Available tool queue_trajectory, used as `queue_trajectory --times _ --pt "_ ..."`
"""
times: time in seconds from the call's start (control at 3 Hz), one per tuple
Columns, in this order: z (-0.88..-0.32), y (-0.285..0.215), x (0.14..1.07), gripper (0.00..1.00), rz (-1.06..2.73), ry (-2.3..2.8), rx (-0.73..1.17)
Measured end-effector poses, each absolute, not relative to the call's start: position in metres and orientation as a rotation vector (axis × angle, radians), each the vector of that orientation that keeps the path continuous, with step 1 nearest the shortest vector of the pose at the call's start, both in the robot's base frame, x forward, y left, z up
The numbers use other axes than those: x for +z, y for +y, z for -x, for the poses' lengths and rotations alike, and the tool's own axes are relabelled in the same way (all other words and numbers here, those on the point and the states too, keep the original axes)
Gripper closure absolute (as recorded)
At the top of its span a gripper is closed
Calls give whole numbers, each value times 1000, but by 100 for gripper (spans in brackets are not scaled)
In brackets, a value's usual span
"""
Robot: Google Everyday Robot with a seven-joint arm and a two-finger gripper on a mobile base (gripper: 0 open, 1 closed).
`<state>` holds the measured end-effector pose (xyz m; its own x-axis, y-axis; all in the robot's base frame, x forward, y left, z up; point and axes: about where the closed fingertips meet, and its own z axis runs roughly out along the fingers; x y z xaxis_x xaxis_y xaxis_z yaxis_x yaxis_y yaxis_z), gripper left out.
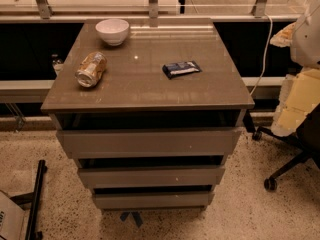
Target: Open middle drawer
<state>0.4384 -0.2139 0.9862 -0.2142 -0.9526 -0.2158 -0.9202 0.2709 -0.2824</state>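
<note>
A grey-brown cabinet stands in the middle of the camera view with three handleless drawer fronts stacked under its top. The middle drawer point(150, 176) is the mid-sized front, between the tallest top front point(147, 143) and the smallest bottom front point(152, 200). A dark gap shows above each front, and the middle drawer's inside is hidden. My gripper is only partly in view, below a white rounded body point(306, 34) at the upper right edge.
On the cabinet top point(145, 91) sit a white bowl point(112, 30), a can lying on its side point(91, 69) and a dark blue snack packet point(181, 69). An office chair base point(287, 166) stands on the right, a black bar point(35, 199) at the lower left.
</note>
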Motion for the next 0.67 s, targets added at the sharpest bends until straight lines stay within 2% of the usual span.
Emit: queue_trajectory --times 0.67 --pt "-430 -202 962 0 1670 2156 -105"
